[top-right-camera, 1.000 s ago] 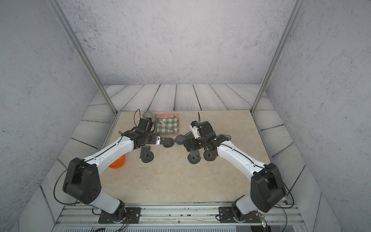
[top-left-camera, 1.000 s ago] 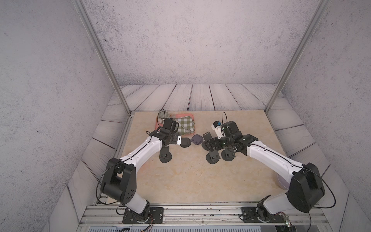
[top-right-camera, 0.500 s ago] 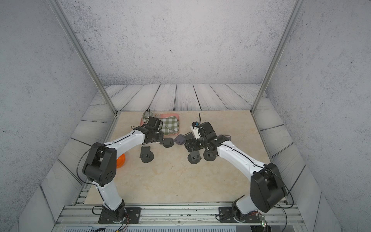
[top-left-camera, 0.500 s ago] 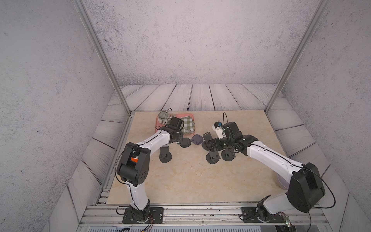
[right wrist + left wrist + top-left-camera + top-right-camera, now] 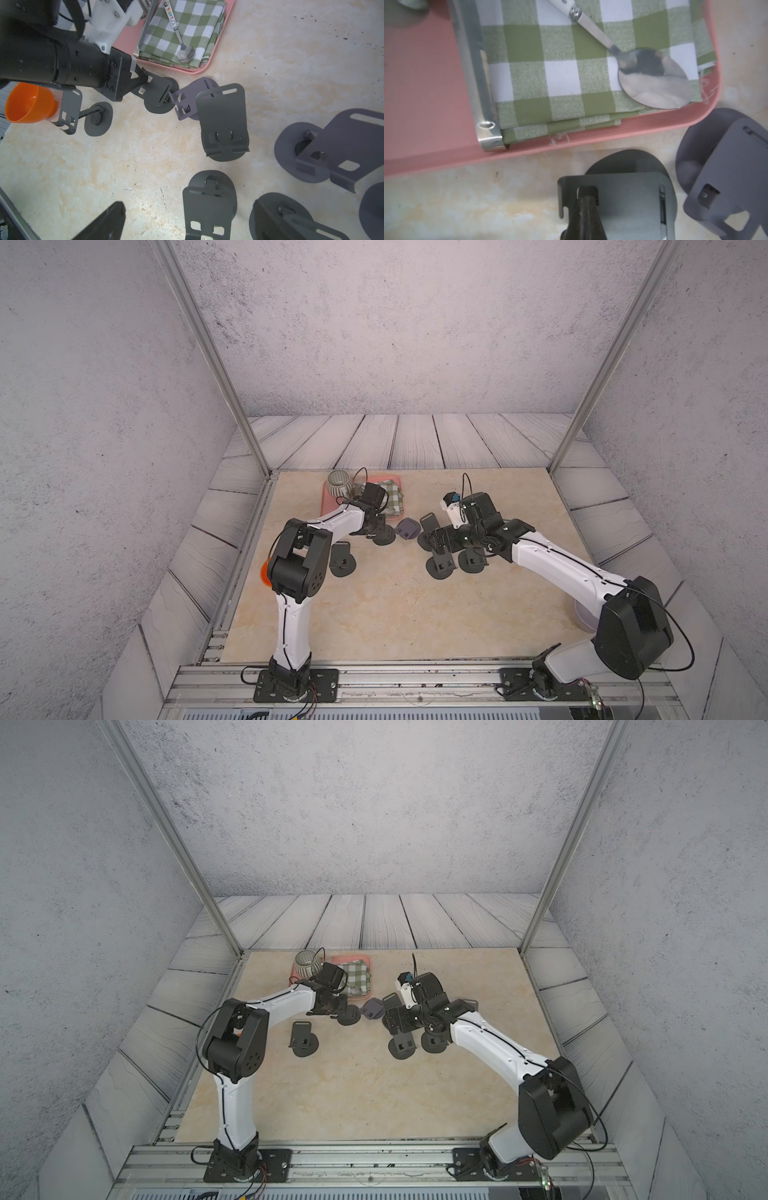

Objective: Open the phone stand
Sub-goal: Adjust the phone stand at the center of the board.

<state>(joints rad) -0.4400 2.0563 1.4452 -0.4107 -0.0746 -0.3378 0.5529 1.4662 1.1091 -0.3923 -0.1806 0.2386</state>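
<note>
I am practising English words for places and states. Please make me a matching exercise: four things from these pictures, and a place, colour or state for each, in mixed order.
Things:
1. spoon
2. cloth
3. cup
4. left gripper

Descriptions:
A. folded in the pink tray
B. shut on a dark stand
C. orange
D. lying on the cloth

Pairs: 1-D, 2-A, 3-C, 4-B
</note>
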